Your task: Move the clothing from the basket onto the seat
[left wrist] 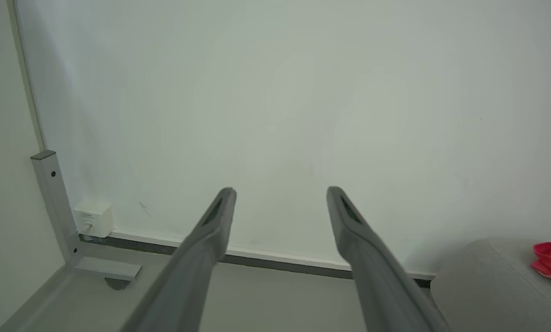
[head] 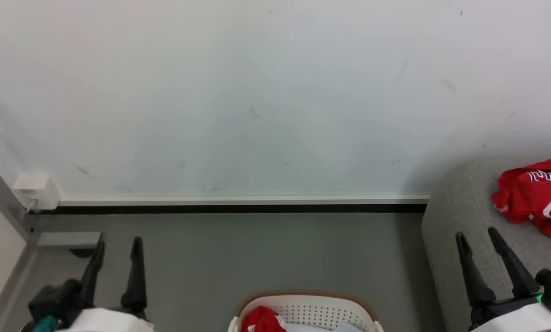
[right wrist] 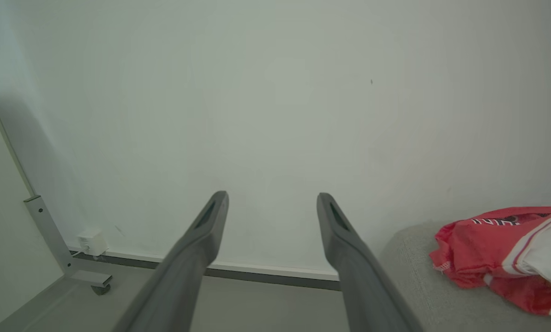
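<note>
The cream basket (head: 324, 310) with its tan rim sits at the bottom centre of the head view, and a bright red garment (head: 262, 319) lies inside at its left. Another red garment with white stripes (head: 536, 196) lies on the grey seat (head: 455, 207) at the right; it also appears in the right wrist view as red clothing (right wrist: 501, 251) on the seat (right wrist: 418, 272). My left gripper (head: 117, 244) is open and empty at the lower left. My right gripper (head: 477, 233) is open and empty in front of the seat's edge.
A white wall (head: 257, 92) with a pale baseboard (head: 243, 200) runs across ahead. A grey metal frame with a foot (head: 68, 240) and a white wall box (head: 35, 190) stand at the left. Grey floor (head: 257, 249) lies between basket and wall.
</note>
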Available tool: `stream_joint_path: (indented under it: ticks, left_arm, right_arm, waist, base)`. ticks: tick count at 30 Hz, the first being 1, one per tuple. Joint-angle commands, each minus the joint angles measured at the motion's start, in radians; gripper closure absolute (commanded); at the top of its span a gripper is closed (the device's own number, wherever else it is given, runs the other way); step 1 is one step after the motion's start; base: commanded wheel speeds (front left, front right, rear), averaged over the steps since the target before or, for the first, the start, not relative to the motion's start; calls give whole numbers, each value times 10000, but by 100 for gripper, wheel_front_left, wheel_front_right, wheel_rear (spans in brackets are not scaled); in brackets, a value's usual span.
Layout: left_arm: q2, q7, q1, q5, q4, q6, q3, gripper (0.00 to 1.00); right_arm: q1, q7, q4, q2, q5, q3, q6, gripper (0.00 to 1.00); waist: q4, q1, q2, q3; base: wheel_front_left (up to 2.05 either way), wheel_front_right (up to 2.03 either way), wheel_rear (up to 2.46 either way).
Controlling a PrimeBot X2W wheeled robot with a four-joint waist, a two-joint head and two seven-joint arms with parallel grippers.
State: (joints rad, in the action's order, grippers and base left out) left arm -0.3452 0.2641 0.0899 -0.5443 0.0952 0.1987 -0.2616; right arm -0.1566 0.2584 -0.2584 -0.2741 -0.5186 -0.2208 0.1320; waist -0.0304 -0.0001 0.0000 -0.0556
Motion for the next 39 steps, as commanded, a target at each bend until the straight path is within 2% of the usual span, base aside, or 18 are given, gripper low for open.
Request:
stream_joint_path:
  ticks: [1,3,7,11,16,29,36,39]
  left_arm:
    - [155,4,-437,381,-69,-10,242,0]
    - [576,4,-857,773,-329,-5,710,0]
    - [1301,4,-1721,1522,-612,-285,1476,0]
    - [1909,4,-2144,2117,-530,-816,2005,0]
    - [2339,4,-1994,2614,-286,-1462,2554,0]
    - [2827,4,-1741,3306,33,-2193,3096,0]
    - [2879,5,-1172,3707,472,-2595,2644,0]
    - [2820,5,-579,4011,835,-2768,2309,0]
  right_arm:
    - [315,70,138,-48,196,54,-25,0]
    - [717,72,337,150,300,169,-25,0]
    - [1199,71,630,445,796,556,-25,0]
    - [1333,72,696,661,1205,713,-25,0]
    - [1181,73,614,718,1468,709,-25,0]
    - [939,73,467,692,1535,738,-25,0]
    - [442,73,387,437,1526,908,-25,0]
    - [-8,72,312,233,1454,957,-25,0]
  waist:
    - [-74,1,0,-51]
    - [-128,1,0,-82]
    - [-195,1,0,-112]
    - [-246,1,0,-76]
    - [-248,1,0,-11]
    - [-435,1,0,198]
    - [-724,1,0,669]
    - [-899,1,0,1233]
  base:
    - [0,0,0]
    - [0,0,0]
    - [0,0,0]
    - [0,0,0]
    - [0,0,0]
    - [0,0,0]
    - [0,0,0]
    - [0,0,0]
